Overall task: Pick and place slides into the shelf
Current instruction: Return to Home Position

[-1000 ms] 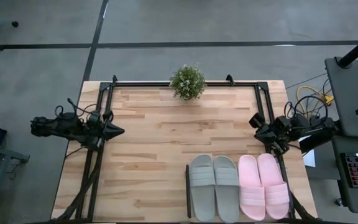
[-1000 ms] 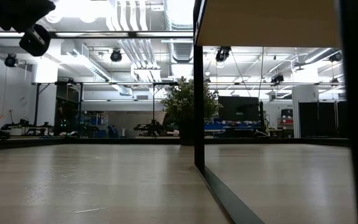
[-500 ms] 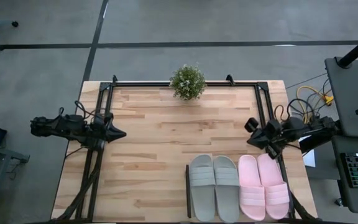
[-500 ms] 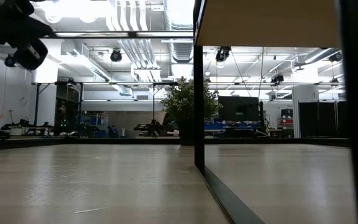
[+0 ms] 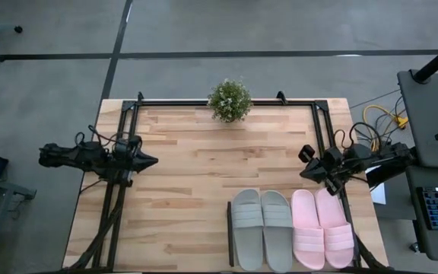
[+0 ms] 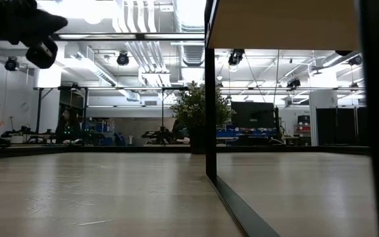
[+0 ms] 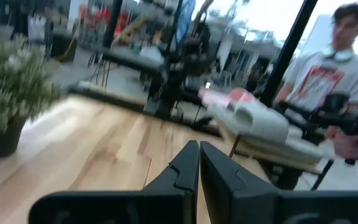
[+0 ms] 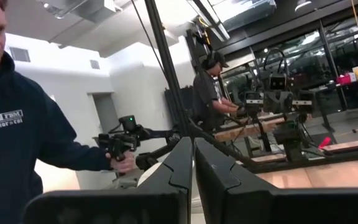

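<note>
Left end effector [image 5: 153, 160] and right end effector [image 8: 193, 142] sat pressed together at the surface's [image 5: 196, 164] side edges, whole middle open, both having crept inward since before.

The pale wooden plank table [image 5: 188, 152] carries a small green potted plant [image 5: 230, 100] at the middle of its far edge. Over the table's near right part stands the flat pale wooden shelf [image 6: 281, 23], raised above the tabletop, with its thin black strip [image 5: 230, 232] along the left side. Four soft slides lie on it side by side in one row: the grey-green pair [image 5: 262, 228] on the left, the pale pink pair [image 5: 322, 227] just beside it on the right. The left gripper [image 5: 150, 160] hangs over the table's left edge. The right gripper [image 5: 306, 162] hangs near the right edge, just behind the pink pair.
</note>
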Action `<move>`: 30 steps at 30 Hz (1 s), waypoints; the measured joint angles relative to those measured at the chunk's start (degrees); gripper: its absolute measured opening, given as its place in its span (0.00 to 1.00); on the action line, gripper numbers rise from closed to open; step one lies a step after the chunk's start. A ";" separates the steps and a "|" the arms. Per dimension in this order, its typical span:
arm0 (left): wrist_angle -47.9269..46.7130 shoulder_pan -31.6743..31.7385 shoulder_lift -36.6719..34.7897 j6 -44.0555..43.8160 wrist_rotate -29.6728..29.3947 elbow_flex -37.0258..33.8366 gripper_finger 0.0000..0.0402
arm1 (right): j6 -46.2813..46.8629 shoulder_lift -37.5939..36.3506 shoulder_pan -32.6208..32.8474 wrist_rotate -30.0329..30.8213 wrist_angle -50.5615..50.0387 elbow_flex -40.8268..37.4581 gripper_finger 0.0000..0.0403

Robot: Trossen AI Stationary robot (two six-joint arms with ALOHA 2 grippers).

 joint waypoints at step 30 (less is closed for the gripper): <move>15.27 0.02 0.04 -1.59 2.38 -13.65 0.00 | 1.05 0.02 -0.02 -1.57 -12.16 -0.63 0.02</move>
